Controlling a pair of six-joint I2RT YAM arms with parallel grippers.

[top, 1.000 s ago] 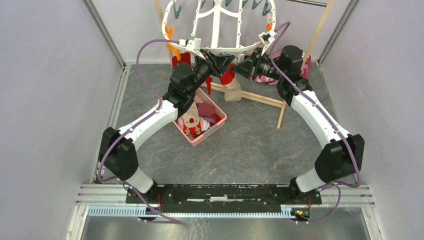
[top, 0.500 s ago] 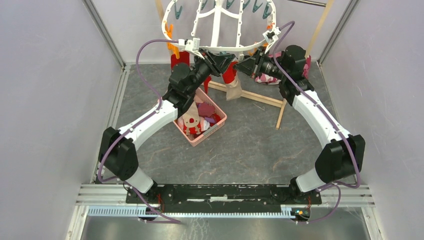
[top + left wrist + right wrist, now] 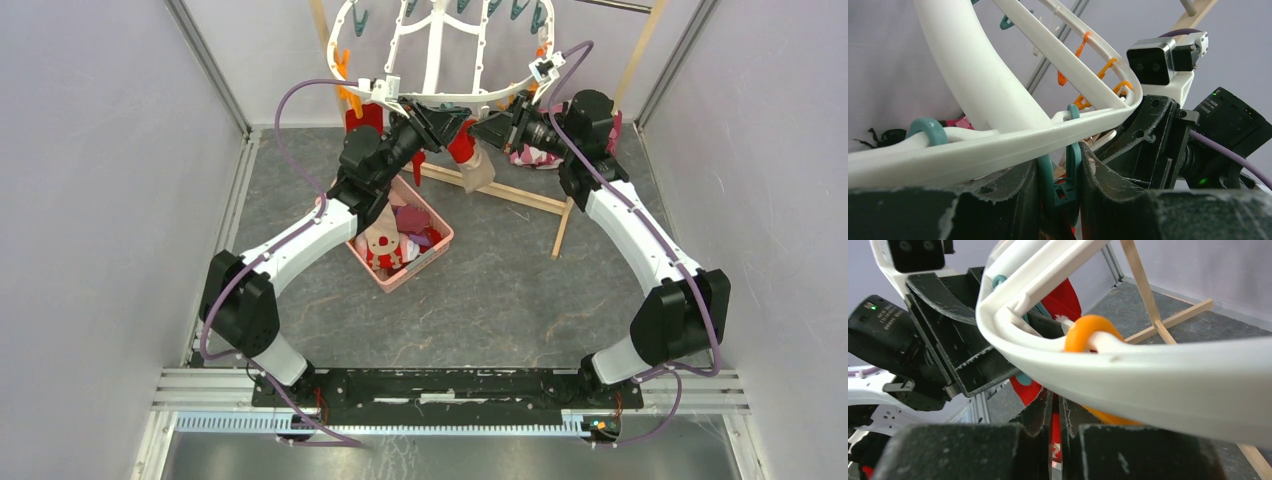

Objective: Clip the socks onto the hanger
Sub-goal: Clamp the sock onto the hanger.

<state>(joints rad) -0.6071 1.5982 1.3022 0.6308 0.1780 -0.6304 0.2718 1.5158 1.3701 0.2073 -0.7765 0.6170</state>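
Under the white hanger (image 3: 432,60) rim at upper centre, the left end effector (image 3: 1058,187) squeezes a teal peg (image 3: 1046,172); the right end effector (image 3: 1055,422) pinches a red sock (image 3: 1055,435).

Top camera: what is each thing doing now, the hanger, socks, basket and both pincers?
hanger, up at the back
left pincer, shut on teal peg
teal peg, squeezed, on the hanger's rim
right pincer, shut on red sock
red sock, dangling below the rim
pink basket, on the table, socks inside

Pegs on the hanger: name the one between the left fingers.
The teal peg hanging under the white rim; the orange pegs hang free farther along it.
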